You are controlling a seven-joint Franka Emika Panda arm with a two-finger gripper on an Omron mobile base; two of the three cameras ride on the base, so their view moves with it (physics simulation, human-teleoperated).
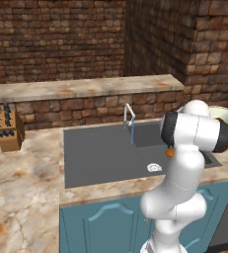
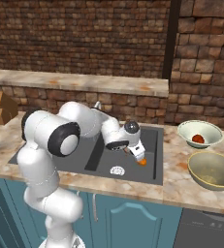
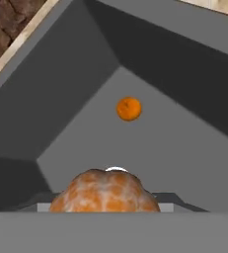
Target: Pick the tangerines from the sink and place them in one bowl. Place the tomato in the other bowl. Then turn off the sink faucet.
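A pale, mottled orange tangerine [image 3: 105,191] sits clenched in the claw [image 2: 139,157], its skin streaked with lighter patches in the hand view. In the right base view it is mostly hidden by the claw, above the right part of the sink [image 2: 147,140] near the round white drain [image 2: 117,170]. In the left base view a sliver of the other tangerine peeks out beside the arm's forearm.

A second tangerine [image 3: 129,108], brighter and evenly orange, lies on the dark grey floor of the sink, well apart from the held one, near a far corner as the hand view has it.

The tomato [image 2: 198,138], dark red, rests inside the pale cream bowl [image 2: 186,131] on the counter [image 2: 176,181] to the right of the sink. Just in front of it stands the olive-tan bowl [image 2: 208,182].

The thin silver faucet [image 1: 128,114] rises behind the basin, with a blue stream of water falling from its spout.

The arm bends over from the near side of the counter: its elbow is raised at the left of the right base view, the forearm reaches across the basin, and the wrist tips the claw downward and to the right. A knife block [image 1: 7,128] stands at the counter's far left.
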